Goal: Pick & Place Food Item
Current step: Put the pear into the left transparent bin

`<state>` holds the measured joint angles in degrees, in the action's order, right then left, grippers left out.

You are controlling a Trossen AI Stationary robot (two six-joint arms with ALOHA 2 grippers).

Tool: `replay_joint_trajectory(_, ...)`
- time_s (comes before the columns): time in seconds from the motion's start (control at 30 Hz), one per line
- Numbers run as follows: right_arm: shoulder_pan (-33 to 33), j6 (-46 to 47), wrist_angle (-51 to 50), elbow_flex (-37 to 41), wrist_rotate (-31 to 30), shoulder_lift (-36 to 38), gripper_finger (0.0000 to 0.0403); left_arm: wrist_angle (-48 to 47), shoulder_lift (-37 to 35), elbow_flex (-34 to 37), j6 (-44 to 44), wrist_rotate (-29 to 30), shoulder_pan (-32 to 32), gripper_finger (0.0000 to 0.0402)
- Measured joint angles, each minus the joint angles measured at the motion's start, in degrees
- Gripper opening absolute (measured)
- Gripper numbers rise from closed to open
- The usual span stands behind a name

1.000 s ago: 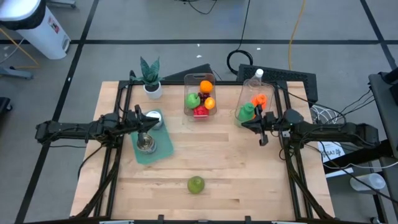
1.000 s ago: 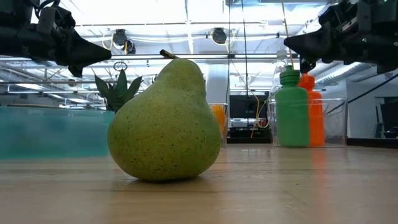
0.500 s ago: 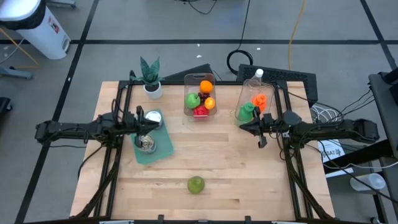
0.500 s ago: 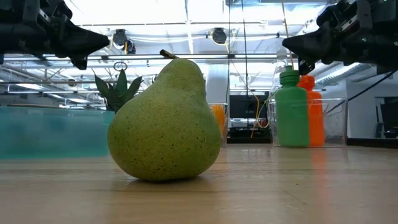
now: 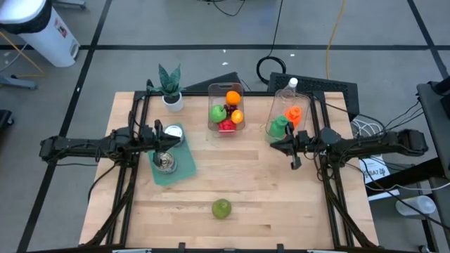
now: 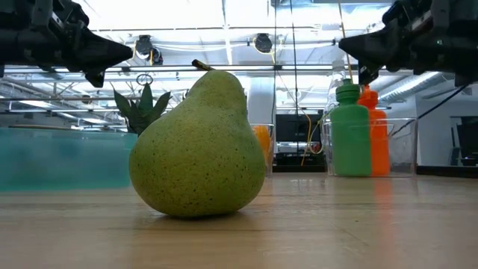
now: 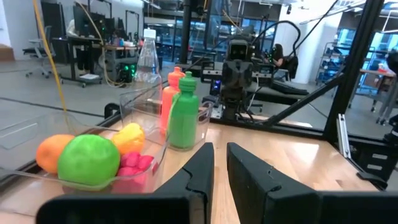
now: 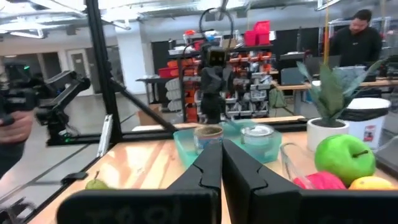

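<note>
High view: the pear (image 5: pixel 221 208) lies alone near the front edge of the surface (image 5: pixel 267 190), free to be taken. The left gripper (image 5: pixel 171 139) hangs over the teal tray (image 5: pixel 184 167) at the left side, the right gripper (image 5: pixel 275 145) near the bottles (image 5: pixel 285 121) at the back right; both are pressed together and empty.

Low view: the pear rests on its wide base, stem up.

Wrist views: a clear bin (image 7: pixel 134 163) keeps other fruits together. No writing is readable.

Potted plant (image 5: pixel 170 87) at the table's back edge, green bottle (image 5: pixel 278 126) beside orange bottle (image 5: pixel 293 113).
</note>
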<state>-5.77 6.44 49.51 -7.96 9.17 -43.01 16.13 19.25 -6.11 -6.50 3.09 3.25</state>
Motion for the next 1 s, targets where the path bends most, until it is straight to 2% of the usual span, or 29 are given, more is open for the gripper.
replay_joint_trajectory(0.23, 7.37, -2.77, -5.05, -6.73, -5.33, -3.89, 0.0, -0.45, 0.0, 0.0, 0.0, -0.04, 0.0, 0.0051)
replay_joint_trajectory(0.4, 12.71, -4.36, -9.87, -12.71, -14.71, -11.59, 0.0, -1.86, 0.0, 0.0, -1.0, 0.08, 0.24, 0.0051)
replay_joint_trajectory(0.5, 14.93, -5.9, -9.94, -16.3, -19.58, -17.44, 0.0011, -1.82, 0.0, 0.0, -1.1, 3.28, 0.26, 0.0051)
replay_joint_trajectory(0.6, 16.52, -5.92, -10.0, -20.59, -19.69, -23.38, 0.0041, -1.82, 0.0, 0.0, -1.59, 5.6, 0.26, 0.0051)
replay_joint_trajectory(0.73, 18.78, -5.75, -9.96, -26.53, -18.92, -30.95, 0.0105, -3.08, 0.0, 0.0, -2.69, 4.18, 0.26, 0.0051)
replay_joint_trajectory(0.87, 20.24, -4.16, -9.86, -31.78, -13.58, -37.24, 0.0172, -4.07, -0.02, 0.0, -2.71, 3.54, 0.26, 0.0051)
replay_joint_trajectory(1.0, 22.27, -2.61, -9.9, -35.49, -13.44, -43.4, 0.0226, -4.07, 0.0, 0.0, -2.96, 3.34, 0.26, 0.0051)
